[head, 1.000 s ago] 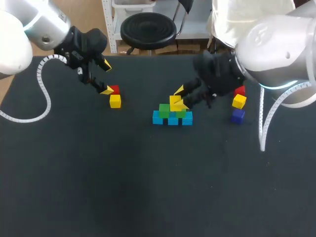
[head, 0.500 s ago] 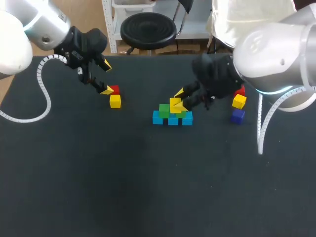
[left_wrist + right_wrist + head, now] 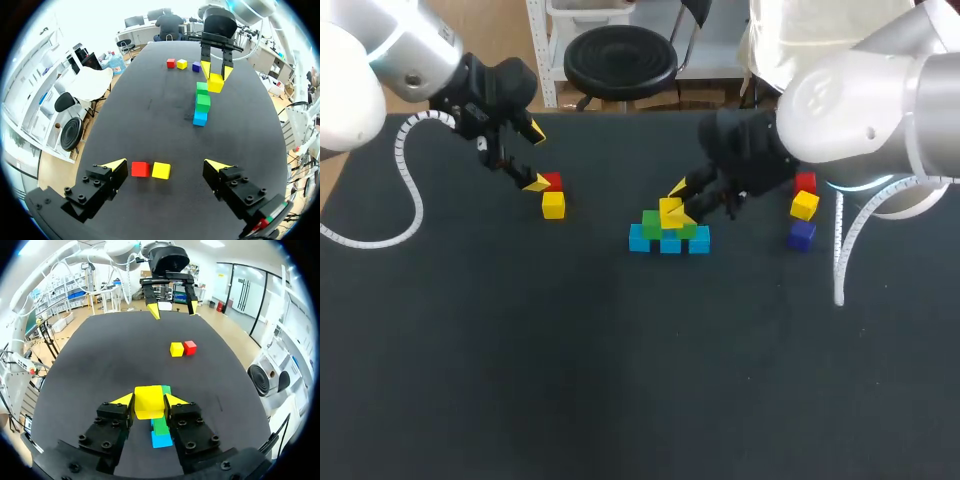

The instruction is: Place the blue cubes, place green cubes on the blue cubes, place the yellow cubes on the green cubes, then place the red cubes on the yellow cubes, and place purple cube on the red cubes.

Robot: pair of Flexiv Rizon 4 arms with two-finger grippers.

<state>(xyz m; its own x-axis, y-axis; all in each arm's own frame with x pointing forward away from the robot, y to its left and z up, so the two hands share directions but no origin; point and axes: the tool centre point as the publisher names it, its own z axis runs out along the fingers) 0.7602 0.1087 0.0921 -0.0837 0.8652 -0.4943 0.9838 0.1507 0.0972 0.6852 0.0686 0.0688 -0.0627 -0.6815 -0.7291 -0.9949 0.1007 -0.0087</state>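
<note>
Three blue cubes [image 3: 670, 243] lie in a row mid-table with two green cubes [image 3: 653, 222] on top of them. My right gripper [image 3: 680, 203] is shut on a yellow cube [image 3: 671, 210], held right above the green ones; whether it touches them I cannot tell. In the right wrist view the yellow cube [image 3: 149, 401] sits between the fingers, with a green cube [image 3: 161, 425] and a blue cube [image 3: 161, 440] under it. My left gripper [image 3: 536, 158] stands open above a red cube [image 3: 552, 181] and a yellow cube [image 3: 554, 205]; both cubes [image 3: 140, 169] lie on the table under its wide fingers [image 3: 116, 165].
At the right of the table lie a red cube [image 3: 806, 183], a yellow cube [image 3: 804, 205] and a purple cube [image 3: 802, 234], close together. The table's back edge runs just behind both grippers.
My right gripper has shifted a little to the left with the yellow cube, closer over the green cubes. The left arm has kept still.
</note>
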